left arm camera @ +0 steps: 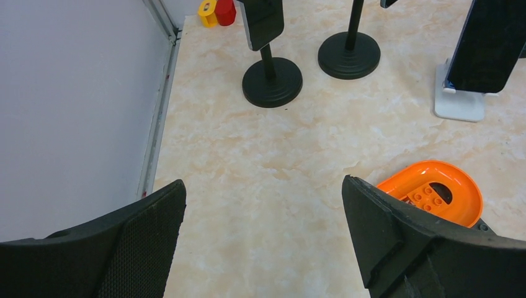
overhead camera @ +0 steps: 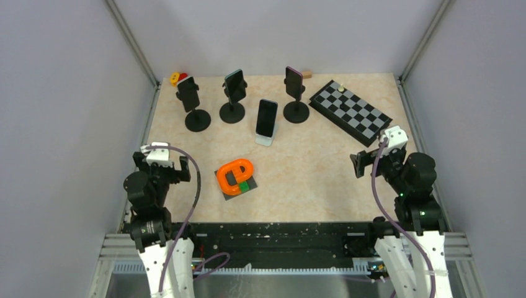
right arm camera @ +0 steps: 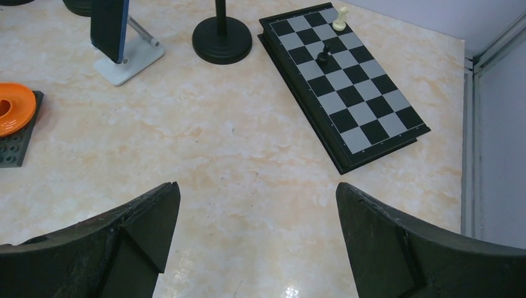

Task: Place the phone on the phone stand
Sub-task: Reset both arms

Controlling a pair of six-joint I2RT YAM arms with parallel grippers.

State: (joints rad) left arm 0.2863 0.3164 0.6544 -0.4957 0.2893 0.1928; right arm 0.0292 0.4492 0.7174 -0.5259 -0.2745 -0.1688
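Note:
A dark phone [overhead camera: 267,117] leans upright on a small white stand [overhead camera: 264,139] near the table's middle back; it also shows in the left wrist view [left arm camera: 485,45] and the right wrist view [right arm camera: 109,25]. Three more phones sit on black round-based stands behind it, at left [overhead camera: 188,94], centre [overhead camera: 234,83] and right [overhead camera: 294,81]. My left gripper [overhead camera: 166,169] is open and empty at the near left, well short of them. My right gripper [overhead camera: 371,158] is open and empty at the near right.
An orange curved toy [overhead camera: 235,176] lies on a dark baseplate with a green brick, just right of my left gripper. A chessboard [overhead camera: 350,112] with two pieces lies at the back right. Yellow and red blocks [overhead camera: 178,77] sit in the back left corner. Walls enclose the table.

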